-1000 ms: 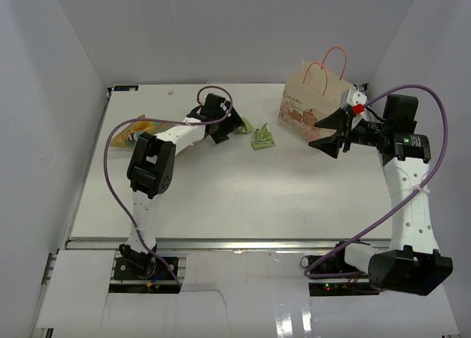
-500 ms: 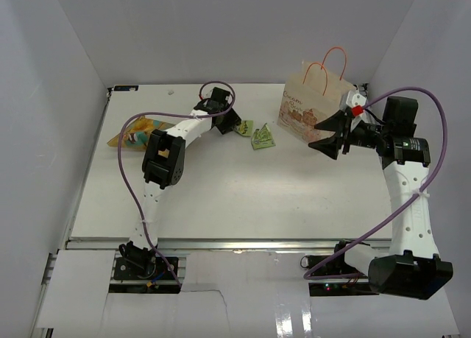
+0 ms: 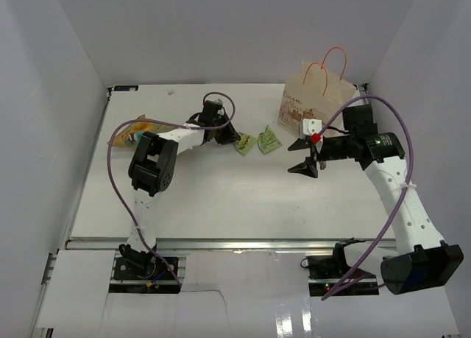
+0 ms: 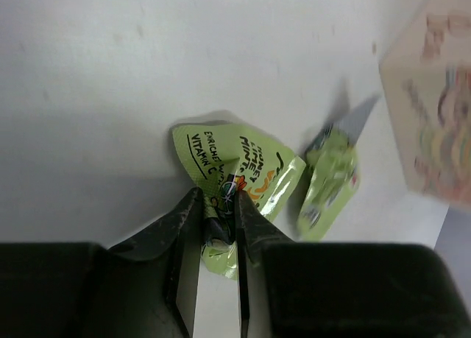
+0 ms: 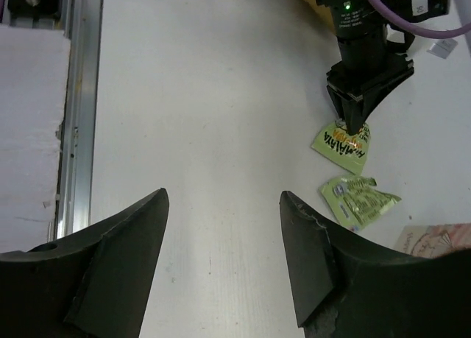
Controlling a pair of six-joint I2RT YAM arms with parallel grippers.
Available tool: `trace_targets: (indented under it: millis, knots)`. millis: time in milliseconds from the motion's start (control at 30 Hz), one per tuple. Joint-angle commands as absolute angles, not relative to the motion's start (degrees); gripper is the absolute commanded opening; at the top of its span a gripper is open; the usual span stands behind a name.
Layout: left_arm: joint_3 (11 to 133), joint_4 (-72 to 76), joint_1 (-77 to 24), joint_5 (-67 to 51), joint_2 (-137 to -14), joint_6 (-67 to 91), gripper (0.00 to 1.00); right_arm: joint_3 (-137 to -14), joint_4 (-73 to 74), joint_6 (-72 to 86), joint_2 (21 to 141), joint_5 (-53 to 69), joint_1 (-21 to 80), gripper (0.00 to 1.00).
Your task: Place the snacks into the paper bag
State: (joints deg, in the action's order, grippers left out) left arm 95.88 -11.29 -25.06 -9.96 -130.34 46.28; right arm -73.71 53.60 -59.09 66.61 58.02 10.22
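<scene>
Two small green packets lie on the white table left of the paper bag [image 3: 316,99]. My left gripper [image 3: 229,139] is low over the nearer green packet [image 3: 246,143] and shut on its crumpled edge; the left wrist view shows that packet [image 4: 243,169] pinched between the black fingers [image 4: 254,220]. The second green packet [image 3: 269,140] lies free just to its right, also in the left wrist view [image 4: 331,180]. My right gripper [image 3: 305,155] hovers open and empty in front of the bag, its jaws wide in the right wrist view [image 5: 224,205]. The yellow-orange chip bag [image 3: 136,129] lies at far left.
The cream paper bag stands upright at the back right with its orange handles [image 3: 327,62] up. White walls close in the table on three sides. A metal rail [image 5: 77,95] runs along the table's near edge. Purple cables loop off both arms.
My left gripper has closed on the green packet's edge and nudged both packets slightly. My right arm has swung left, away from the paper bag toward the table's middle, still open.
</scene>
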Motion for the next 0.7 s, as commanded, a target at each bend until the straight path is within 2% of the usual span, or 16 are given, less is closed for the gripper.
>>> trace_targets:
  millis: [0,33,100,200,267,433,667]
  knots:
    - [83.1,0.8,-25.0,-23.9,-116.6,36.9,0.00,-70.5,55.8,-66.0,68.1,53.4,15.6,0.69]
    - [75.4,6.4,-25.0,-28.8,-113.9,36.0,0.00,-69.4,55.5,-67.6,68.6,52.9,16.9,0.70]
    - [68.8,8.9,-25.1,-32.9,-106.7,32.7,0.00,-66.6,50.5,-65.9,70.0,51.4,19.9,0.73]
    - [57.8,10.4,-25.5,-36.6,-100.0,29.7,0.00,-66.0,39.8,-51.1,74.3,48.6,22.5,0.75]
    - [50.6,12.3,-25.7,-38.4,-93.5,29.0,0.00,-67.3,33.3,-35.4,77.6,47.8,24.3,0.74]
    - [43.0,13.9,-26.9,-38.8,-83.1,29.8,0.00,-65.2,16.3,2.3,83.1,34.3,30.8,0.76]
    - [39.4,14.8,-28.9,-36.7,-78.1,32.3,0.00,-63.8,13.8,10.9,87.4,35.7,33.3,0.75]
